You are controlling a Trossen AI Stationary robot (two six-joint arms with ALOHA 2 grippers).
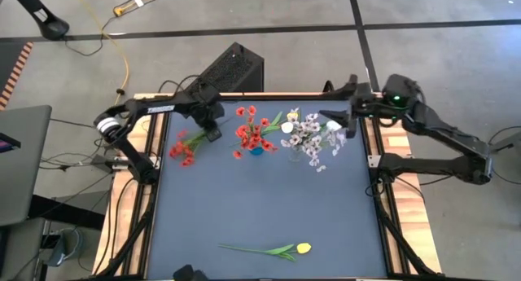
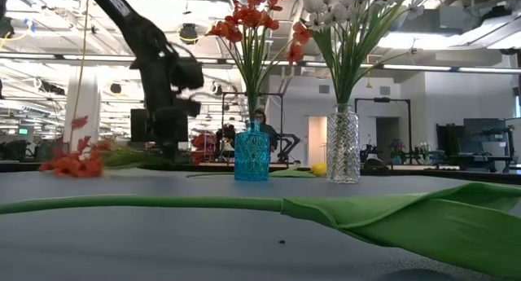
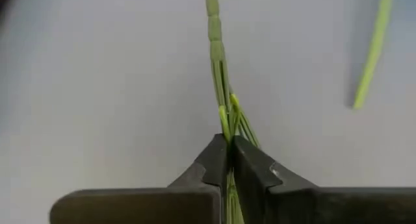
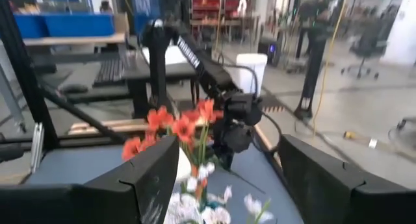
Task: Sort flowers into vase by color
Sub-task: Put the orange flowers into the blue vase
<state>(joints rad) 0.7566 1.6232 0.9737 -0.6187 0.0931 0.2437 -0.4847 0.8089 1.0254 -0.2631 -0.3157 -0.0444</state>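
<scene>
Surface: dark table [image 1: 260,208]; yellow tulip [image 1: 303,248] lies at near edge.
Room: open workshop behind.
Left gripper [image 1: 213,134]: fingers clamped on red flower stem [image 3: 220,87].
Right gripper [image 1: 346,128]: fingers apart above white flowers [image 1: 309,134].

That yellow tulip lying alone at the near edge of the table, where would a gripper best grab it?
On the bare stem, coming straight down from above. The yellow tulip lies flat, its thin green stem running out toward the left arm's side, with leaves near the bloom. The stem's bare stretch is slim enough to pinch across, and gripping there likely spares the blossom.
</scene>
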